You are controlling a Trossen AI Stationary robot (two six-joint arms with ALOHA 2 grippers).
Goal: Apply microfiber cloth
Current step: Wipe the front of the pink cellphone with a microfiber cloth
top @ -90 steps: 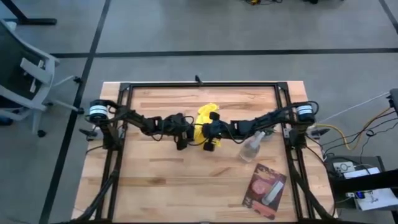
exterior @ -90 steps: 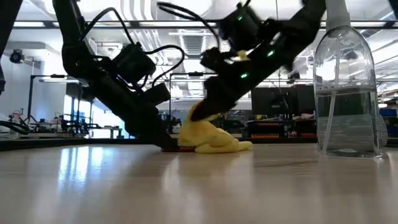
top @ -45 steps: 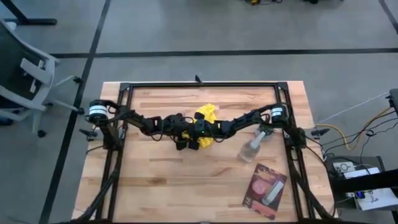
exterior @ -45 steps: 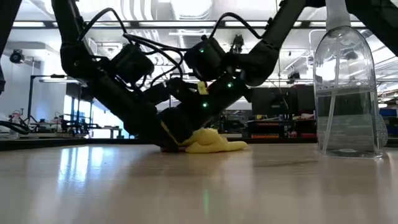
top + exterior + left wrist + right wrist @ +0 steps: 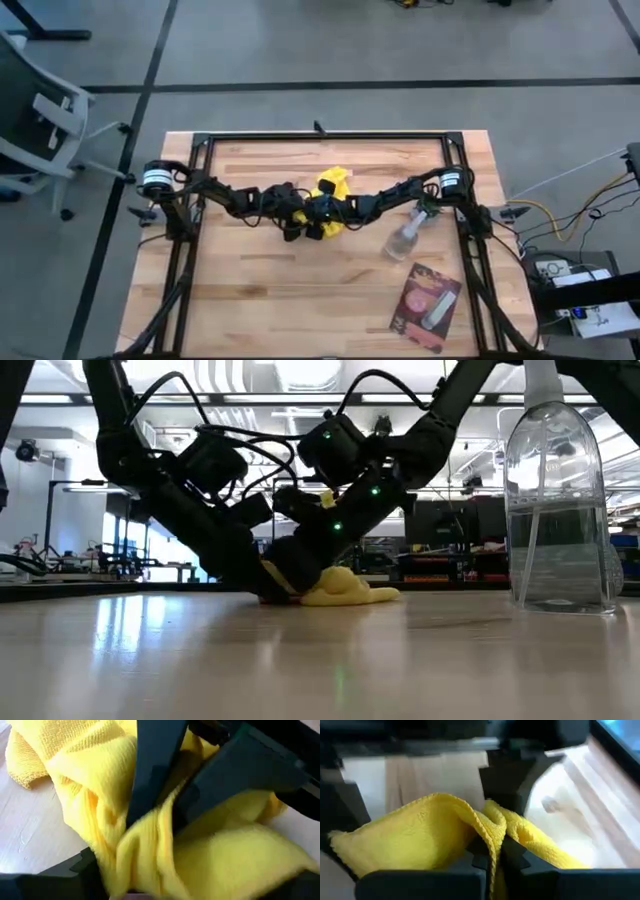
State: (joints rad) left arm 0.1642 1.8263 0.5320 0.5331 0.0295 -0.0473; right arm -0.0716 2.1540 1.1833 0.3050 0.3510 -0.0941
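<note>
The right gripper pinches a fold of the microfiber cloth mid-table. The cloth's bulk runs toward 1 o'clock from that grip in the high view. At 9 o'clock, just beside it, the left gripper also touches the cloth; its opening cannot be told.

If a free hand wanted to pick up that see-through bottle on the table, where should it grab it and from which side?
Probably around the narrow neck just below the cap. The clear spray bottle stands upright on the wooden table, so a grip would come in from the side, fingers closing around the neck. Its wide, rounded body looks slippery and harder to span.
</note>
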